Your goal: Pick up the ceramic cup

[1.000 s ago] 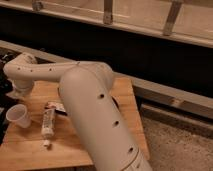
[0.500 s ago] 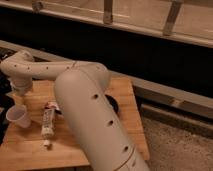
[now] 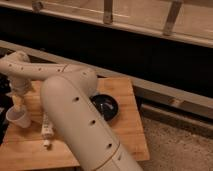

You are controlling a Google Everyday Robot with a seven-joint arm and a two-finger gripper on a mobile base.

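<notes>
The ceramic cup (image 3: 18,118) is small, white and tapered, and stands upright near the left edge of the wooden table (image 3: 127,132). My gripper (image 3: 18,104) hangs from the white arm's wrist directly above the cup's rim, very close to it or reaching into it. The thick white arm (image 3: 75,115) sweeps from the lower middle up to the left and hides much of the table.
A wide dark bowl (image 3: 105,107) sits on the table right of the arm. A white tube-like object (image 3: 47,131) lies just right of the cup. A dark wall with a metal rail (image 3: 107,12) runs behind. Speckled floor (image 3: 175,145) lies to the right.
The arm has swung left and the gripper has hardly moved above the cup. The dark bowl now shows beside the arm. The cup has not moved.
</notes>
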